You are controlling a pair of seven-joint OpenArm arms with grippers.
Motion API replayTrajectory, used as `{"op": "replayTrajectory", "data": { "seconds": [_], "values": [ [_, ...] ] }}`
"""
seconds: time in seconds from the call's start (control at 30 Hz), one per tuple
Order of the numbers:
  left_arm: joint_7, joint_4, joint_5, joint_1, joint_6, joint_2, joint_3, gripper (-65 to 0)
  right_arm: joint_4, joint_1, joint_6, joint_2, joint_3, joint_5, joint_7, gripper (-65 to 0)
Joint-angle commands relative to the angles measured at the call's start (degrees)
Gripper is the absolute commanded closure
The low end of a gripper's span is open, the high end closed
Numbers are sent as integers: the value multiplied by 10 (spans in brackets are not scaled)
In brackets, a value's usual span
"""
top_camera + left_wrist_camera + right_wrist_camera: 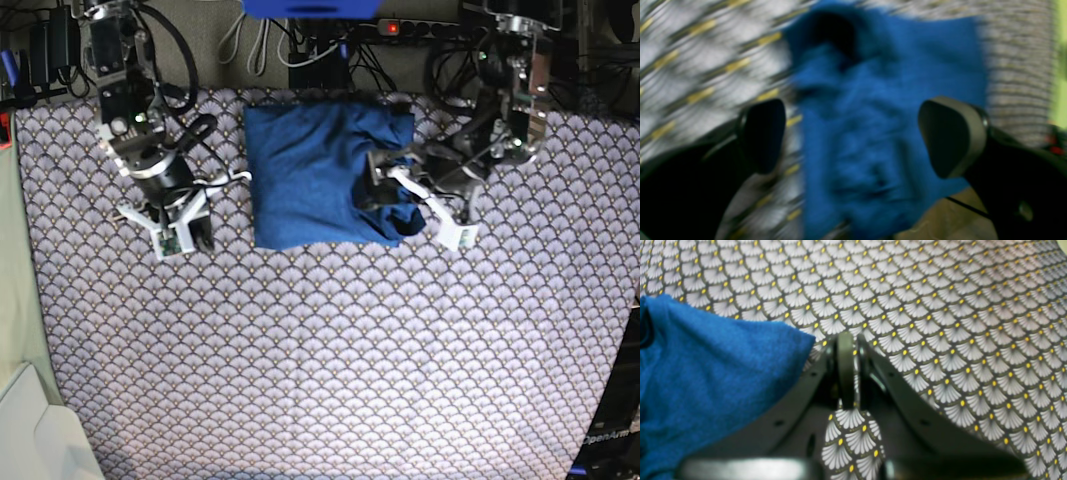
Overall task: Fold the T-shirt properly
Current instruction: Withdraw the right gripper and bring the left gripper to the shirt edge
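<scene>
The blue T-shirt (310, 175) lies folded into a rough rectangle at the back middle of the scallop-patterned cloth (320, 350). Its right edge is bunched into a dark lump. My left gripper (392, 195) is over that bunched edge. In the blurred left wrist view the left gripper (857, 140) is open, with wrinkled blue fabric (873, 116) between and below its fingers (950, 136). My right gripper (200, 238) is left of the shirt, apart from it. In the right wrist view the right gripper (850, 366) is shut and empty over the cloth, and a shirt corner (706, 373) lies to its left.
Cables and a power strip (420, 28) run along the back edge behind the shirt. A pale green strip (12, 300) borders the cloth on the left, with a white object (40, 430) at the front left corner.
</scene>
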Motion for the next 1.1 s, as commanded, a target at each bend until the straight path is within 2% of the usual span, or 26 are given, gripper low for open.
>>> {"op": "replayTrajectory", "data": {
  "seconds": [0.0,0.13,0.87,0.93,1.07],
  "values": [
    [-3,-1,-1,-3,-3,0,-3,-650,12,7,3,2,2,2,14,0],
    [-3,-19,2,-3,-5,13,-2,-650,12,9,3,3,2,2,14,0],
    [3,-46,-3,-2,-7,34,3,-650,12,10,3,3,3,2,14,0],
    [3,-46,-3,-2,-7,35,3,-601,12,10,3,3,3,2,14,0],
    [3,-54,-3,-3,-7,35,3,-393,12,10,3,3,3,2,14,0]
  ]
}}
